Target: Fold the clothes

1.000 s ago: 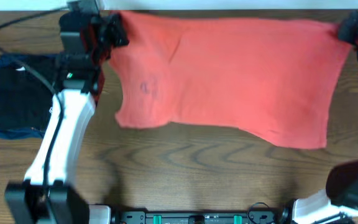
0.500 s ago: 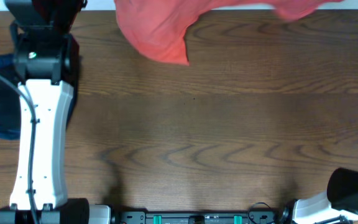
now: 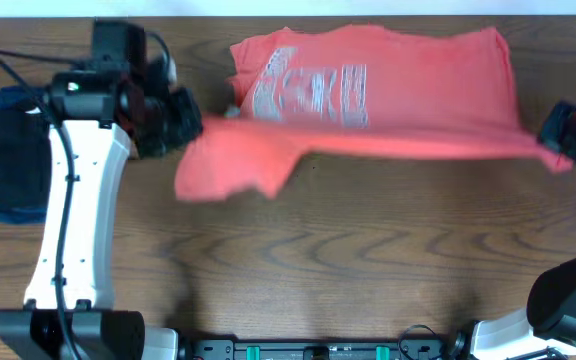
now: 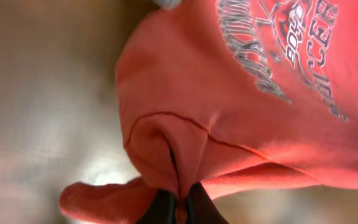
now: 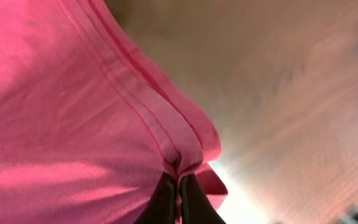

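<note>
Fabric spans the gap between the 2 arms in the overhead view: the coral-red T-shirt (image 3: 418, 110) is spread across the far half of the wooden table (image 3: 368, 260), with its pale lettering (image 3: 313, 92) facing up. The left gripper (image 3: 183, 122) sits at the shirt's left edge and the right gripper (image 3: 560, 135) at its right corner, and a loose flap of cloth (image 3: 230, 172) sags toward the near side. A stack of dark folded garments (image 3: 8, 165) lies at the table's left end, well apart from the shirt. In the left wrist view, the left gripper (image 4: 182, 208) has its fingers pressed together on a bunched fold of the T-shirt (image 4: 216, 124), and the lettering (image 4: 284, 50) runs off above it. In the right wrist view, the right gripper (image 5: 179, 199) is pinched tight on the T-shirt (image 5: 55, 124) right at its stitched hem (image 5: 148, 118), with blurred table beyond.
</note>
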Tool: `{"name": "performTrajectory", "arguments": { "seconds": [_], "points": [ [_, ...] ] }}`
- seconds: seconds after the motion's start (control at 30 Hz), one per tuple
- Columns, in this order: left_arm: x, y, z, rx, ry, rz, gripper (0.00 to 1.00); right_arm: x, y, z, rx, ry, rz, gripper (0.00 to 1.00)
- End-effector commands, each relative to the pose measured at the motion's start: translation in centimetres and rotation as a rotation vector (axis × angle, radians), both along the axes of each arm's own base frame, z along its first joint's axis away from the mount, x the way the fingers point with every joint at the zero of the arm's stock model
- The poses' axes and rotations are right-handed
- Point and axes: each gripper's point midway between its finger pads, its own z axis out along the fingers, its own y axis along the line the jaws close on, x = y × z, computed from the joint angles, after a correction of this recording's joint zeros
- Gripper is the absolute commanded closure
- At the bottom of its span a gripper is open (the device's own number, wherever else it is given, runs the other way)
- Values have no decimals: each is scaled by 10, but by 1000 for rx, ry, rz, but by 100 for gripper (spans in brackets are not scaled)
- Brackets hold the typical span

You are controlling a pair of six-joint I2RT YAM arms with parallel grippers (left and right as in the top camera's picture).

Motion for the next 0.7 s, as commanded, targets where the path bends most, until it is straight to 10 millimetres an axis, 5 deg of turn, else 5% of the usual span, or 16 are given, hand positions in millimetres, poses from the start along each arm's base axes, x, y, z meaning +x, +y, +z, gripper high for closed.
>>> {"name": "performTrajectory", "arguments": {
  "seconds": [0.0,0.2,0.4,0.5,0.67],
  "points": [
    [-30,12,-39,44,145,10,94,-39,-19,-31,-64,160,-63,99],
    [-92,12,-101,45,396,-48,94,-90,-11,-73,-1,312,-180,99],
    [-145,12,-126,42,558,-89,94,-115,-8,-82,37,377,-239,99],
    [-149,12,-128,42,539,-89,94,-113,-4,-84,58,369,-236,99],
    [-110,-8,-119,-74,328,-94,94,-87,7,-91,129,274,-174,99]
  ]
}}
